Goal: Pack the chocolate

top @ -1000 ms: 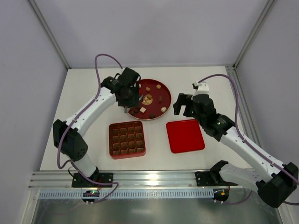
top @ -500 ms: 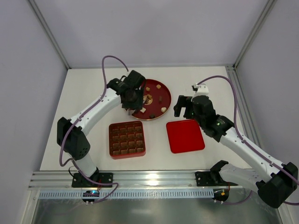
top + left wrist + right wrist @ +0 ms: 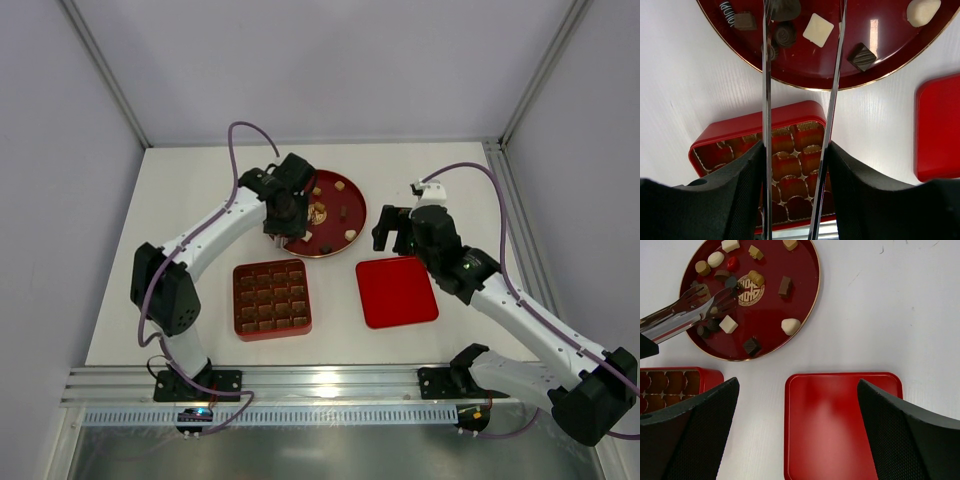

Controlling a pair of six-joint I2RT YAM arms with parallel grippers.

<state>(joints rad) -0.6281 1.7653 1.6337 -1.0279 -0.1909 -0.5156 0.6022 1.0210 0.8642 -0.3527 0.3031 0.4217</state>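
- We see the left jaws gripping silver metal tongs (image 3: 765, 100).
- The brown, tan and white chocolate pieces (image 3: 729, 324) lie on the round dark-red plate (image 3: 775, 325).
- The right jaws stand wide open.

L arm (image 3: 215, 228) & R arm (image 3: 530, 318): white links, blk joints, purple cables (image 3: 231, 150); L pincer (image 3: 796, 150) & R pincer (image 3: 797, 383) blk, mesh-textured.
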